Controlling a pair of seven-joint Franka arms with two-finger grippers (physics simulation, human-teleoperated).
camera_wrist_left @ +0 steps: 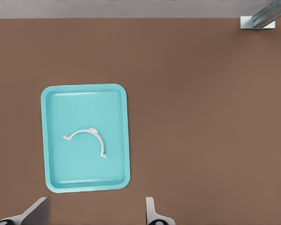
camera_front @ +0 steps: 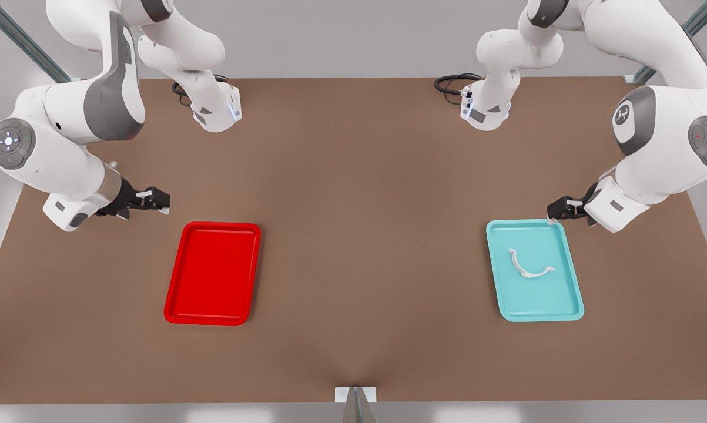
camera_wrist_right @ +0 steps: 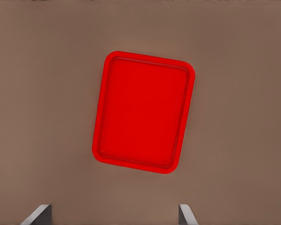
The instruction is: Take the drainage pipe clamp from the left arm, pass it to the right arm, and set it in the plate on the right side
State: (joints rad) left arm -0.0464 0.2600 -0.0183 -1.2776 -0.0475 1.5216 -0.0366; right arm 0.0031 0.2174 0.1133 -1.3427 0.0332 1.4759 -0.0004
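The drainage pipe clamp [camera_front: 528, 274], a thin white C-shaped half-ring, lies loose in a teal tray [camera_front: 541, 296] on the front view's right. My left gripper [camera_front: 557, 212] hovers over that tray's far corner, open and empty. Its wrist view looks down on the clamp [camera_wrist_left: 91, 131] inside the teal tray [camera_wrist_left: 84, 105], with the left gripper [camera_wrist_left: 94, 216] spread wide at the frame's edge. The red plate [camera_front: 212, 276] lies bare on the front view's left. My right gripper [camera_front: 156, 200] hangs open just beyond its far left corner, and its wrist view shows the plate [camera_wrist_right: 140, 112] past the gripper [camera_wrist_right: 113, 216].
Both trays rest on a brown tabletop [camera_front: 365, 235] with a wide stretch of bare surface between them. The two arm bases and their black cables [camera_front: 453, 82] stand at the far edge. A small metal bracket [camera_front: 356, 395] sits at the near edge.
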